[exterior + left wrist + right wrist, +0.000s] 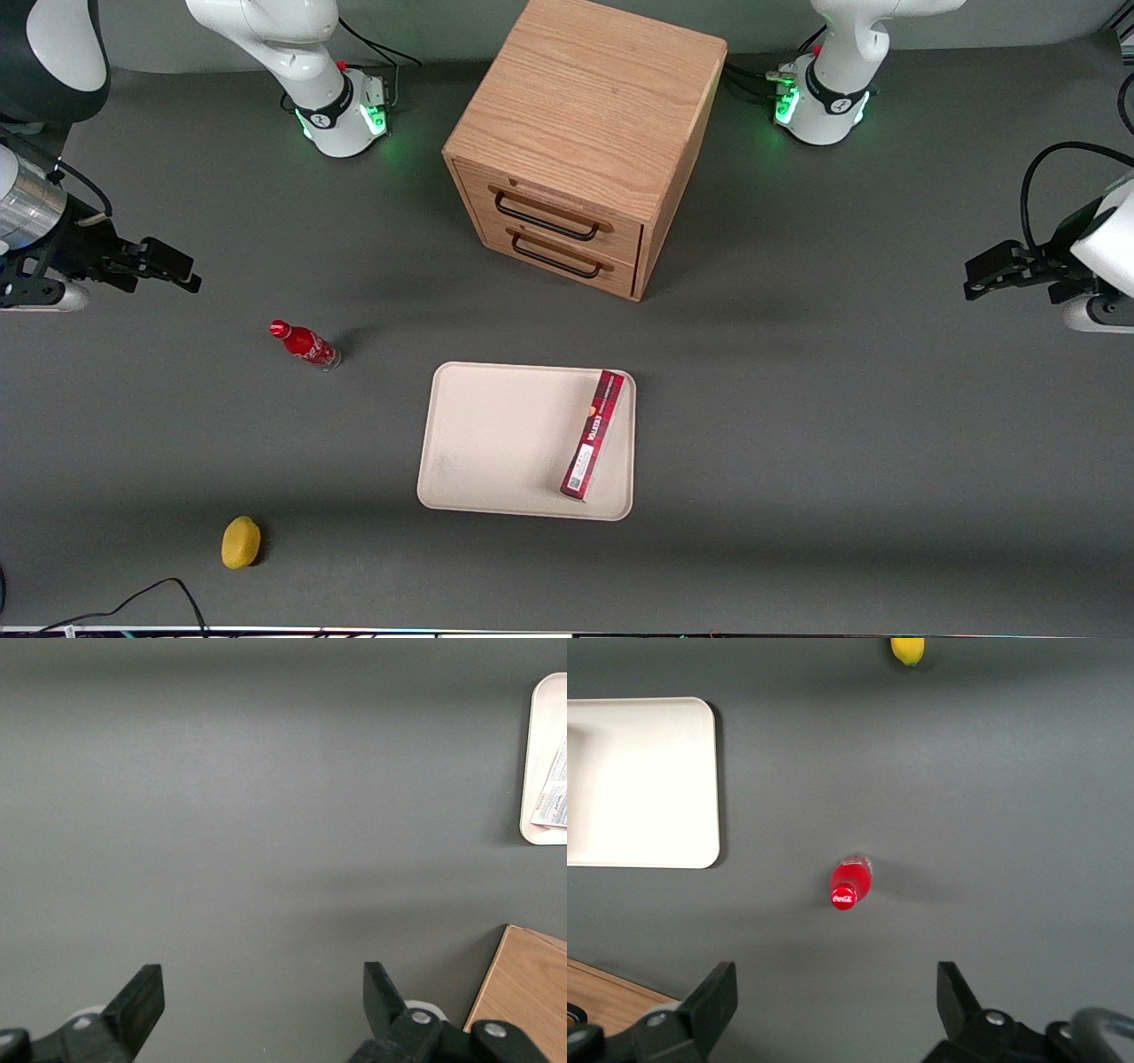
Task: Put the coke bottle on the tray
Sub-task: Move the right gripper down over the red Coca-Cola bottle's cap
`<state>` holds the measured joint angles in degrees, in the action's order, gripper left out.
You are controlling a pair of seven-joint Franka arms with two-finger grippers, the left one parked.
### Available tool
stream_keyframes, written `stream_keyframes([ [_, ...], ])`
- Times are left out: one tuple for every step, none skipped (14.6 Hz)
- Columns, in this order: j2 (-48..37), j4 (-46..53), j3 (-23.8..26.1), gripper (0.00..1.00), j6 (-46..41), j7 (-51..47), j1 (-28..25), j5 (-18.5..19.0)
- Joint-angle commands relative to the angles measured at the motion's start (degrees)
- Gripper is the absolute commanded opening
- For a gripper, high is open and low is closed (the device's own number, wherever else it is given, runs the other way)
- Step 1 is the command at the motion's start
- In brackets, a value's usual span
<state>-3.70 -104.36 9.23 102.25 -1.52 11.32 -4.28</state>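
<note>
1. One bottle (pixel 306 345) stands upright on the grey desk (pixel 797 443), toward the working arm's end. It is red with a red cap, white lettering and a clear base. The wrist view shows it from above, cap up (pixel 849 885).
2. One tray (pixel 496 439), cream-white with rounded corners and a low rim, lies flat on the desk, nearer the front camera than the cabinet. The bottle is well apart from it and not on it.
3. One long dark-red box (pixel 594 434) lies on the tray, along the edge toward the parked arm's end. It sits slightly askew to that edge.
4. One wooden cabinet (pixel 585 133) stands mid-desk. It has two drawers, both shut, each with one black handle (pixel 545 219).
5. One small yellow lemon (pixel 240 541) lies on the desk, nearer the front camera than the bottle and well apart from it.
6. One pincer (pixel 168 266) hangs above the desk at the working arm's end, near the bottle but farther from the front camera and not touching it. In the wrist view its two black fingers (pixel 713 997) are spread wide, with nothing between them.
</note>
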Motion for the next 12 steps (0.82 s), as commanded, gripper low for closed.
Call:
stream_keyframes([
  [0.3, 1.0, -0.1, 1.00, -1.1, 1.2, -0.3, 1.5],
  [0.5, 1.1, 0.0, 1.00, -1.1, 1.2, -0.3, 1.7],
  [0.6, 1.0, 0.0, 1.00, -1.1, 1.1, -0.4, 1.7],
  [0.7, 0.9, 0.1, 1.00, -1.1, 1.2, -0.6, 1.7],
  [1.1, 0.9, 0.0, 1.00, -1.1, 1.2, -0.3, 1.7],
  [1.1, 1.0, 0.0, 1.00, -1.1, 1.2, -0.1, 1.6],
  [1.2, 0.9, 0.1, 1.00, -1.1, 1.2, -0.5, 1.8],
  [1.3, 0.4, 0.1, 1.00, -1.2, 1.2, -0.4, 1.9],
  [1.4, 0.0, 0.1, 1.00, -1.3, 1.3, -0.4, 1.9],
  [1.5, -0.1, 0.1, 1.00, -1.2, 1.3, -0.6, 1.9],
  [1.4, -0.5, 0.1, 1.00, -1.2, 1.3, -0.7, 2.0],
  [1.3, -0.8, 0.2, 1.00, -1.2, 1.3, -0.8, 1.9],
])
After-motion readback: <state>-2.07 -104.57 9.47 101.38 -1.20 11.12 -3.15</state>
